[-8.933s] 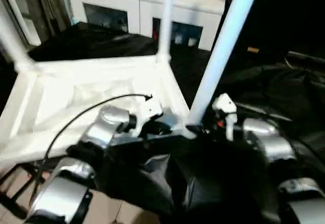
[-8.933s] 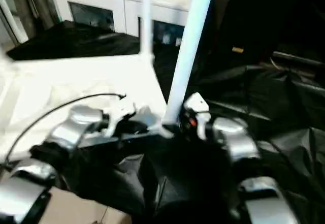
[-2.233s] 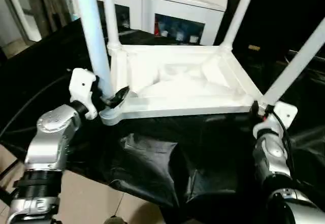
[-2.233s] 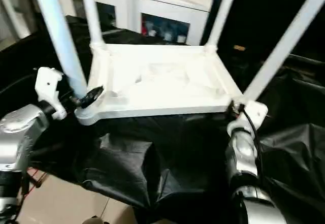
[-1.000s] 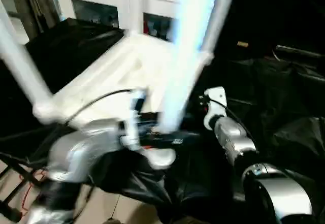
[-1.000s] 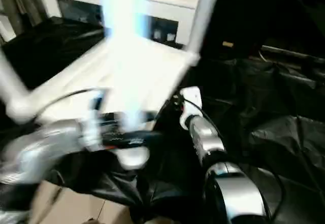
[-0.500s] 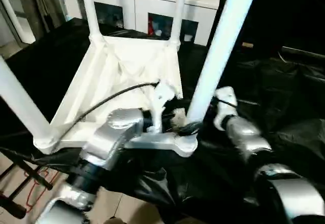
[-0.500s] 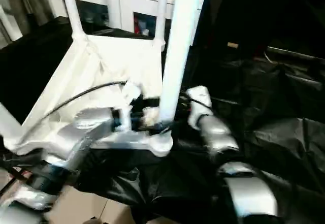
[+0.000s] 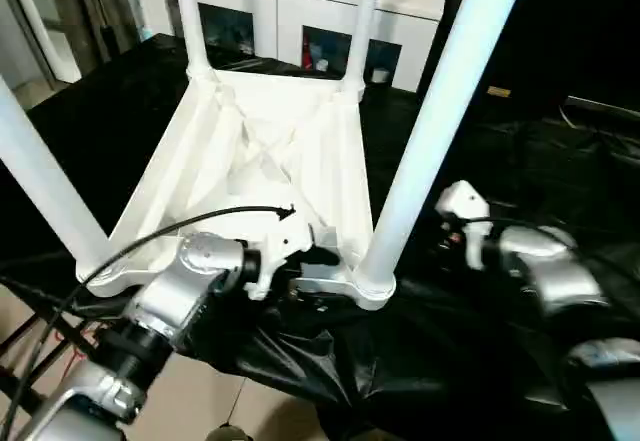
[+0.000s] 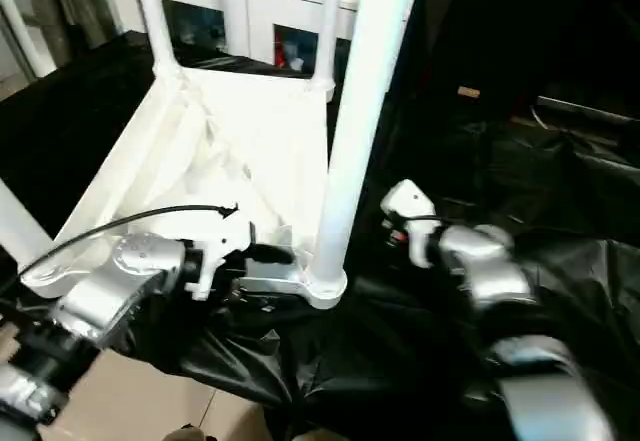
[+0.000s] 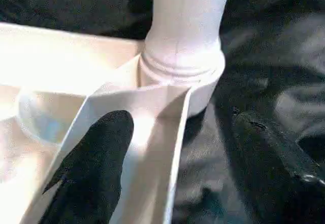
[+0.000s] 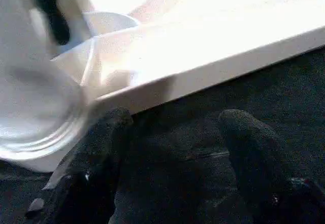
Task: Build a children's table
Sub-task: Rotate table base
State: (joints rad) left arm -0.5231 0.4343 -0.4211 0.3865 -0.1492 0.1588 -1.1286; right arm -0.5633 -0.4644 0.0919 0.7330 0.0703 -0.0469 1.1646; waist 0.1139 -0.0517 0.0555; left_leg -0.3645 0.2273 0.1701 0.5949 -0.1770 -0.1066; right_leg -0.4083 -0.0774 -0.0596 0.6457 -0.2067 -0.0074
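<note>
At the near corner socket, your left gripper (image 11: 167, 153) straddles the tabletop (image 9: 290, 131) rim, jaws spread; squeezing off-centre could tip the upturned legs. Right gripper (image 12: 172, 148) hangs spread, empty.

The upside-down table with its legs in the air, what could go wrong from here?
1. The left fingers straddle the tabletop rim beside the near leg, seemingly unclamped; a pull could slip off.
2. That corner sits close to where the black cloth drapes over the front edge, so the table may slide off.
3. The right fingers stand open beside the leg; a sweep might knock it loose.
</note>
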